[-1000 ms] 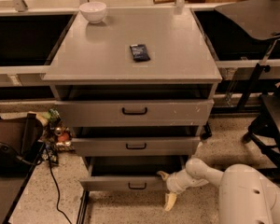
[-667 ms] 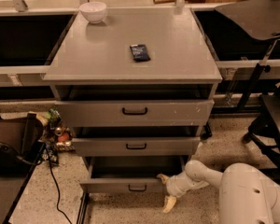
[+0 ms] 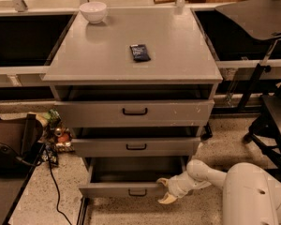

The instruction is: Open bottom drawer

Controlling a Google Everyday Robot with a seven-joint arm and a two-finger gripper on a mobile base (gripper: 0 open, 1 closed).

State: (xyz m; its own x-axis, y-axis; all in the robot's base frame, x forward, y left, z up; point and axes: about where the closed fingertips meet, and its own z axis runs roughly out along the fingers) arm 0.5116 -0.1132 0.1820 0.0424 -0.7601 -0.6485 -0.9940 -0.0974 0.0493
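The bottom drawer (image 3: 117,190) is the narrowest grey front of the three, with a small black loop handle (image 3: 137,192) at its centre. It stands pulled partly out, and its dark inside shows behind the front. My gripper (image 3: 163,191) is at the right end of this drawer's front, reaching in from the lower right on a white arm (image 3: 210,175). Its two pale fingers (image 3: 168,199) are spread apart, one by the front's top edge and one lower, near the floor. Whether they touch the front is unclear.
The medium drawer (image 3: 136,146) and the widest top drawer (image 3: 135,111) are stacked above, both slightly out. A white bowl (image 3: 93,11) and a dark packet (image 3: 140,52) lie on the cabinet top. A dark bag (image 3: 11,142) and cable lie on the left floor; a chair (image 3: 271,111) stands right.
The bottom drawer's front has come slightly further out toward the camera. My gripper has stayed at its right end and shifted very little.
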